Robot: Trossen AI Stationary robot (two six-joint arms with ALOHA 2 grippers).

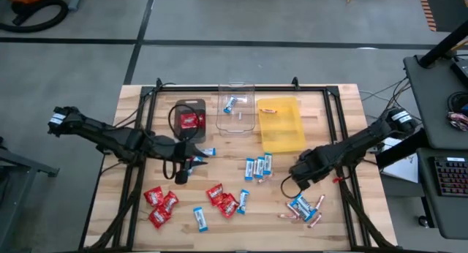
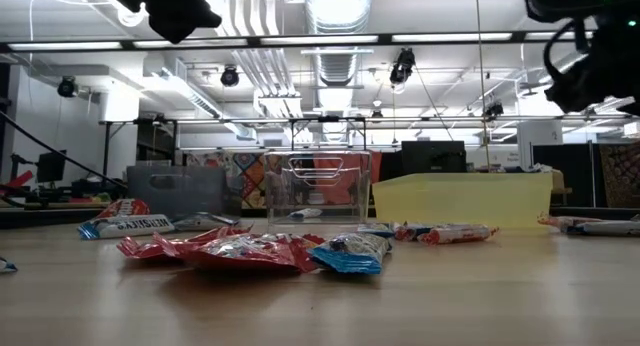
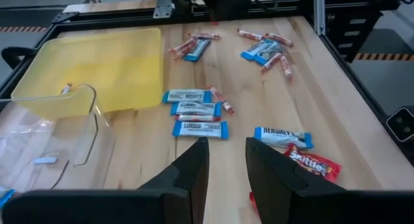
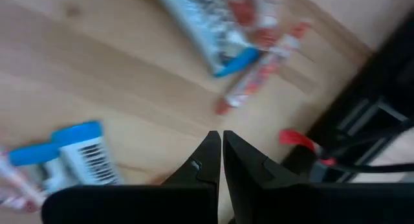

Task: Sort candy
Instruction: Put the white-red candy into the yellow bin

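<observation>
I see the left tool (image 1: 181, 175) over the wooden surface (image 1: 139, 231), just in front of the dark tray (image 1: 178, 107); its fingers (image 3: 187, 175) stand a little apart with nothing between them. My right tool (image 1: 317, 175) sits toward the right side, above the mixed pile of blue-and-white bars and copper sticks (image 1: 303, 208); its fingers (image 4: 207, 159) are pressed together and carry nothing.

Candy placement:
- Two red packets lie in the dark tray.
- One blue-and-white bar (image 1: 232, 102) lies in the clear tray (image 1: 238, 125).
- One copper stick (image 1: 268, 110) lies in the yellow tray (image 1: 289, 132).
- Red packets (image 1: 159, 205) lie loose front left, more (image 1: 221, 198) at centre.
- Three blue-and-white bars (image 1: 259, 166) lie side by side near the yellow tray.
</observation>
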